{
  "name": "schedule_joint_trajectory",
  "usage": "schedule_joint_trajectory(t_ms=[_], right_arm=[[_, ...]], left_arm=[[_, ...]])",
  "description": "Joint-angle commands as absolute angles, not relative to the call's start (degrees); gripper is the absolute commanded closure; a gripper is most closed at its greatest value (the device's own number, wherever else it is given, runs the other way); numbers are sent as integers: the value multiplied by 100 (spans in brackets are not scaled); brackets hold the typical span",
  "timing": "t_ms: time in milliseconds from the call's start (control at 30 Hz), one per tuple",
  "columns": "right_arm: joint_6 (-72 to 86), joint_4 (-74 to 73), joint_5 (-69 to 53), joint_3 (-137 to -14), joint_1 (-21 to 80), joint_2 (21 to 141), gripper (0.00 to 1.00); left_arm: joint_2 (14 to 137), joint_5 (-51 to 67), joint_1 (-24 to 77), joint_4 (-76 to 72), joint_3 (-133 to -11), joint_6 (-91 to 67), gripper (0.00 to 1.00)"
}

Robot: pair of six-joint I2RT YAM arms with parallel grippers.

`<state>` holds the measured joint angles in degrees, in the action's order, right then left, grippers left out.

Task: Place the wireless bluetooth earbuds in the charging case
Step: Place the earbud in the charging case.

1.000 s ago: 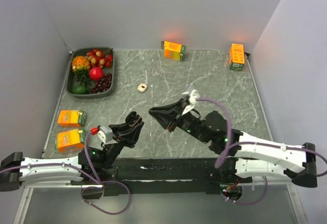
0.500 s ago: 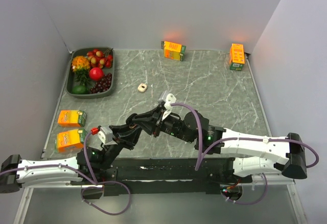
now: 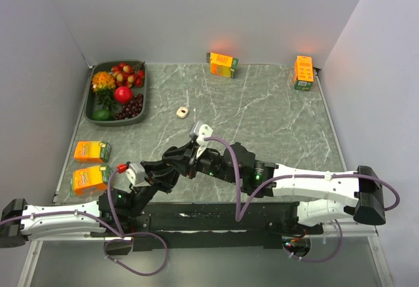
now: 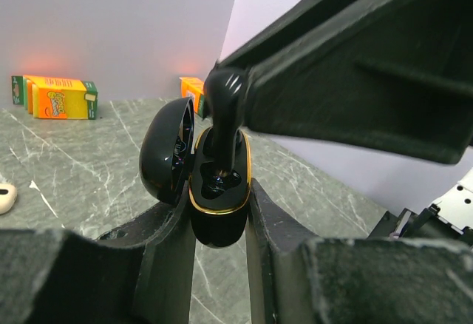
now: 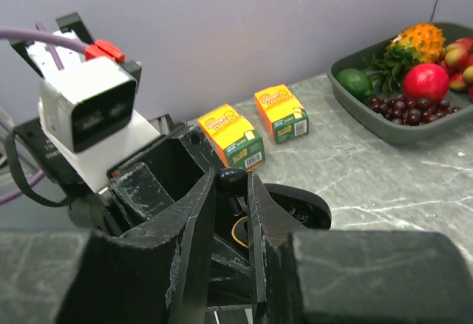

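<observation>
— What sits on the veined stone table (image 3: 262,110)?
— A grey fruit tray (image 3: 114,122) and boxy orange cartons (image 3: 91,151) on the left; neither is in the way.
— And the charging case (image 4: 219,191)?
— Glossy black with a gold rim. It stands upright, lid open, clamped in the left gripper (image 4: 219,224).
— The earbuds?
— The right gripper (image 5: 230,191) pinches the black earbud (image 4: 224,109), stem down and seemingly in the socket. A whitish object (image 3: 182,111) lies well apart.

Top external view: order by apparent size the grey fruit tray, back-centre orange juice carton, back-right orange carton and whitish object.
Largest: grey fruit tray.
Next: back-centre orange juice carton and back-right orange carton, alike, unranked.
Smallest: whitish object.
</observation>
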<state>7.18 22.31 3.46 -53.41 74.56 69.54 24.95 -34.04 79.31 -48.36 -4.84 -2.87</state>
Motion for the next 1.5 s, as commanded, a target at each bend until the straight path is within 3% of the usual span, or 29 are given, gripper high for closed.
schedule_joint_trajectory(t_ms=[0,433,1467], right_arm=[[536,2514,448,-5563,7541,6970,100],[176,2716,1125,-5432,7725,7154,100],[483,2162,1327,-5256,7928,6917,100]], left_arm=[[2400,-3234,7919,-4887,-694,-404,99],[2259,-3208,7919,-4773,-738,-448,99],[2136,-3287,7919,-4772,-694,-457,99]])
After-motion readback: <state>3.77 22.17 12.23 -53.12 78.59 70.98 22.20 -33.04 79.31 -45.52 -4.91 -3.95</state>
